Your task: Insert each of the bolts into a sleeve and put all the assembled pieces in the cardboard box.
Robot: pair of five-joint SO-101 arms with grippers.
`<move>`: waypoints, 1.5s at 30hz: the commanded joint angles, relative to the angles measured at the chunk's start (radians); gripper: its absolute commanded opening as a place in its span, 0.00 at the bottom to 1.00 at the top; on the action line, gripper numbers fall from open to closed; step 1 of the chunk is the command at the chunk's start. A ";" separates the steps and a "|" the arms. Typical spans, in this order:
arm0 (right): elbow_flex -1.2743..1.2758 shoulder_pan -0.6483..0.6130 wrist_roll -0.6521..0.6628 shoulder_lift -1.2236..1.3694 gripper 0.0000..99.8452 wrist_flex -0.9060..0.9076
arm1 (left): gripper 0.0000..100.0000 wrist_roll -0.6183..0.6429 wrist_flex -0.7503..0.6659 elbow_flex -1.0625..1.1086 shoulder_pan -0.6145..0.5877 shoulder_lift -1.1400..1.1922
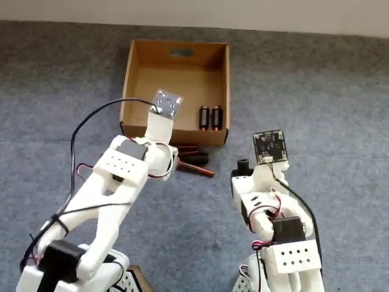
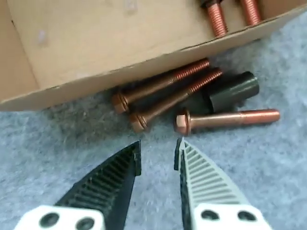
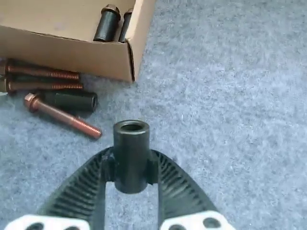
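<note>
Right gripper [image 3: 130, 162] pinches a sleeve [image 3: 130, 141]. Left gripper [image 2: 157, 143], spread, sits just short of three bolts [image 2: 225, 118] along the cardboard box [image 2: 96, 52] wall.

The left arm [image 1: 130, 167] covers part of the loose bolts [image 1: 200, 171] by the box [image 1: 129, 79]. In the left wrist view, the picture's edge cuts off two pieces [image 2: 217, 20] in the box.

The left arm [image 1: 115, 176] and the right arm [image 1: 292, 258] are built of white plastic shells with black motors [image 1: 285, 230], rows of small holes being seen on their flat plates. A long black cable [image 1: 74, 137] is looped along the left arm, and red wires [image 1: 262, 210] are bunched at the joints. One black and one white ribbed finger are fitted to the left gripper [image 2: 158, 148], two black ones to the right gripper [image 3: 129, 160].
</note>
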 commanded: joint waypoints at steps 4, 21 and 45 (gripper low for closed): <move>-0.005 0.012 -0.008 -0.016 0.01 -0.019 | 0.14 0.009 -0.051 -0.077 0.035 0.143; -0.004 0.012 -0.008 -0.016 0.01 -0.021 | 0.19 0.127 -0.051 -0.094 0.038 0.166; -0.004 0.012 -0.008 -0.016 0.01 -0.021 | 0.21 0.132 -0.057 -0.160 0.191 0.177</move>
